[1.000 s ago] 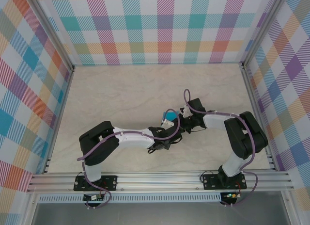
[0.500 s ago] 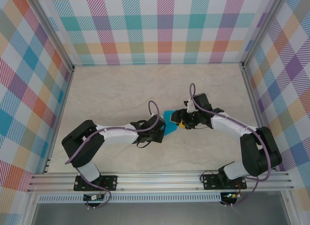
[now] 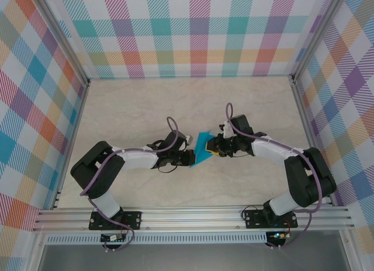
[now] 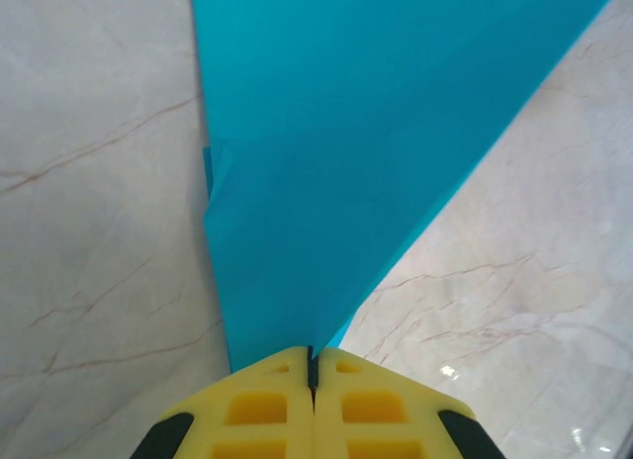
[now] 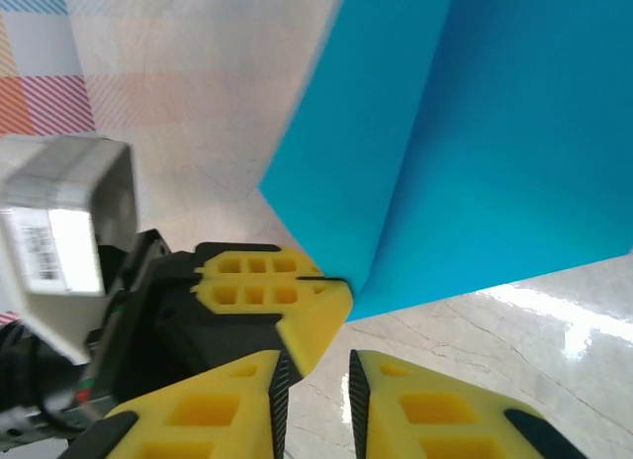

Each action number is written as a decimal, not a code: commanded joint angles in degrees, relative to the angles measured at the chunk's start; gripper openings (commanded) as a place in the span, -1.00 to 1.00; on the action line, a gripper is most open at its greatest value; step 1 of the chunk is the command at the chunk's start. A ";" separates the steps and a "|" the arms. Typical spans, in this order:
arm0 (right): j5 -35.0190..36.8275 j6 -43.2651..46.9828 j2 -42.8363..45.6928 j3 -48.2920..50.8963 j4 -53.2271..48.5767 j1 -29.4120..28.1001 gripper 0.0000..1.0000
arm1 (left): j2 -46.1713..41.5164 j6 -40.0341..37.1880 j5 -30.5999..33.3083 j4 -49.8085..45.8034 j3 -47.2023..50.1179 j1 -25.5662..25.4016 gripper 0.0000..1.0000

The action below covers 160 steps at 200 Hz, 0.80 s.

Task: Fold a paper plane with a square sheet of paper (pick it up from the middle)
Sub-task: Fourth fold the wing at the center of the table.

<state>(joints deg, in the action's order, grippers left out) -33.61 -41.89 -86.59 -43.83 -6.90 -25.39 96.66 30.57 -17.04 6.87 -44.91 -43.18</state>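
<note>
The paper plane is a folded teal-blue triangle held just above the table's middle. My left gripper is shut on its narrow lower end; in the left wrist view the yellow jaws pinch the tip while the paper plane widens away from them. My right gripper sits just to the right of the plane. In the right wrist view its jaws stand slightly open with bare table in the gap. The paper plane hangs ahead of them, and the left gripper's fingers clamp its corner.
The marble-look table is walled by checked panels on three sides. An aluminium rail carrying both arm bases runs along the near edge. The two grippers nearly touch at the centre.
The left gripper, still holding the plane, has turned flatter. The right arm has raised its gripper a little and still faces the plane from the right.
</note>
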 commanded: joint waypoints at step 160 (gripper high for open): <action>0.57 -4.74 -12.92 -5.89 8.92 -2.52 -0.71 | 6.82 4.54 -14.54 9.08 0.43 5.54 -0.97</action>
<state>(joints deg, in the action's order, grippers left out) -33.28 -46.50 -97.82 -47.70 1.28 -27.66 102.02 34.74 -28.58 13.80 -44.80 -38.76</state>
